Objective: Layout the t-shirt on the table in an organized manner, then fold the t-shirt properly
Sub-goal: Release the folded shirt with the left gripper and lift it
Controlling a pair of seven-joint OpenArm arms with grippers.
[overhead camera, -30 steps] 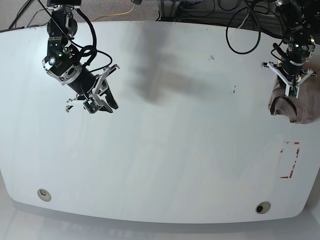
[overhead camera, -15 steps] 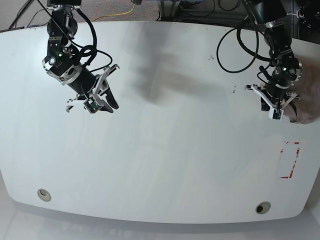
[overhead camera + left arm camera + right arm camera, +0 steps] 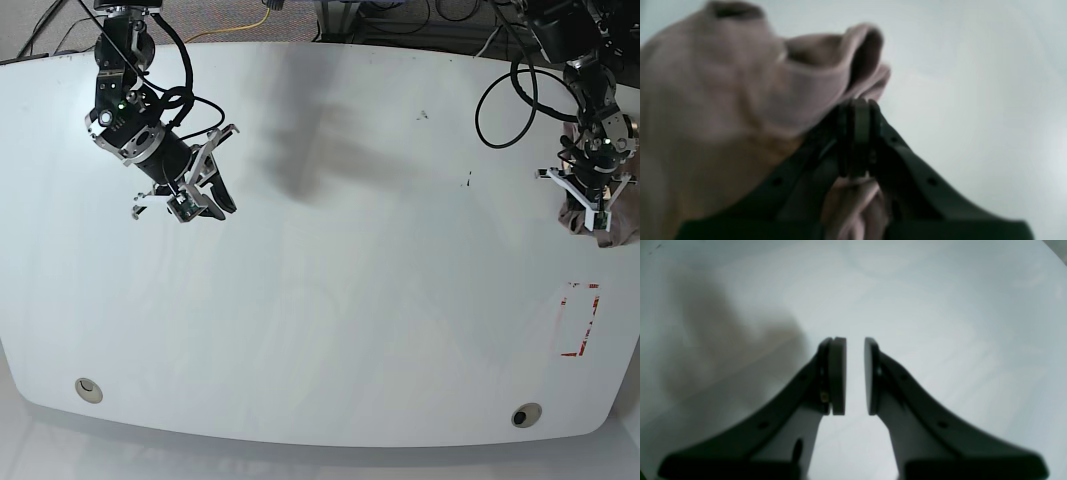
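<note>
The dusty mauve t-shirt (image 3: 620,225) is bunched at the right edge of the white table (image 3: 350,300), partly out of the base view. My left gripper (image 3: 588,213) is at the bunch. In the left wrist view it (image 3: 855,104) is shut on a fold of the t-shirt (image 3: 706,83), with cloth bulging above and below the pads. My right gripper (image 3: 203,207) hovers over the table's back left. The right wrist view shows it (image 3: 855,343) open by a narrow gap with only bare table between the fingers.
Red tape marks (image 3: 581,320) sit near the right front. Two grommet holes (image 3: 88,389) (image 3: 525,414) lie along the front edge. Small dark specks (image 3: 467,181) mark the back right. Black cables (image 3: 500,95) loop behind the left arm.
My left gripper swung toward the table's middle half a second ago, then back right and up to the edge with the t-shirt. My right gripper has shifted slightly toward the back.
</note>
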